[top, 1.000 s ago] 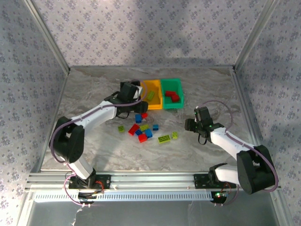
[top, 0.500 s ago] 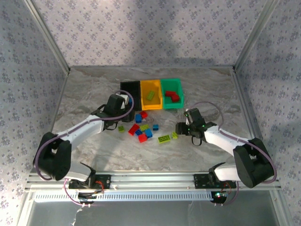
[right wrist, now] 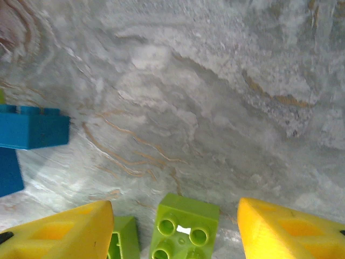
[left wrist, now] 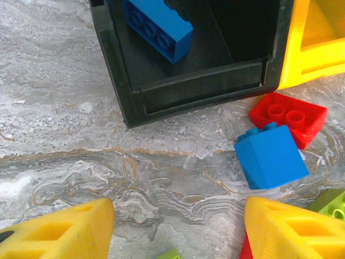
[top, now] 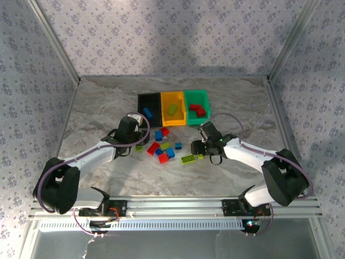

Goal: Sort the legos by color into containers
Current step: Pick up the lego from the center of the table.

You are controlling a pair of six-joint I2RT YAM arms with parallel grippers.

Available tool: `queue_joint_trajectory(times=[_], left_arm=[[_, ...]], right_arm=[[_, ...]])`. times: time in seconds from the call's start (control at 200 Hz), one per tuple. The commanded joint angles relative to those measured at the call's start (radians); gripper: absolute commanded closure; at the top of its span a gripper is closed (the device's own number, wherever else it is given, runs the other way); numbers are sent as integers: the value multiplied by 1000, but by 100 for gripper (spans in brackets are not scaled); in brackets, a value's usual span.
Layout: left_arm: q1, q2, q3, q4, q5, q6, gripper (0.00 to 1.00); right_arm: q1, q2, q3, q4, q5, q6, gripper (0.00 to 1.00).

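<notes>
The containers stand in a row at the back: a black bin (top: 141,106) (left wrist: 161,89) holding a blue lego (left wrist: 157,28), an orange-yellow bin (top: 173,120) (left wrist: 312,48) with a yellow-green lego, and a green bin (top: 197,95) with red legos. Several loose legos (top: 164,148) lie mid-table. My left gripper (top: 139,139) (left wrist: 178,216) is open over bare table before the black bin, a blue lego (left wrist: 269,156) and a red lego (left wrist: 288,116) to its right. My right gripper (top: 202,151) (right wrist: 175,210) is open astride a yellow-green lego (right wrist: 183,226), not touching it.
A second yellow-green lego (right wrist: 124,240) lies beside the right gripper's left finger, and blue legos (right wrist: 32,127) lie further left. Metal frame posts and patterned walls close the table (top: 97,108) on three sides. Bare marble lies left and right of the pile.
The left gripper has drawn back from over the black bin to the table in front of it. The right gripper has moved left to the yellow-green legos.
</notes>
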Motion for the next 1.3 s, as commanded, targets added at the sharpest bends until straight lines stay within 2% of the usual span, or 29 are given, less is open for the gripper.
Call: queue_joint_trajectory(times=[0.0, 0.355, 0.835, 1.294], left_arm=[[10, -14, -14, 51, 3, -25, 36], [9, -32, -22, 46, 34, -36, 36], [9, -16, -20, 56, 59, -33, 36], [11, -8, -14, 52, 61, -31, 36]], right_arm=[[30, 31, 40, -82, 94, 73, 37], [90, 68, 65, -83, 158, 131, 38], [99, 65, 46, -109, 214, 159, 46], [107, 113, 50, -50, 158, 170, 54]])
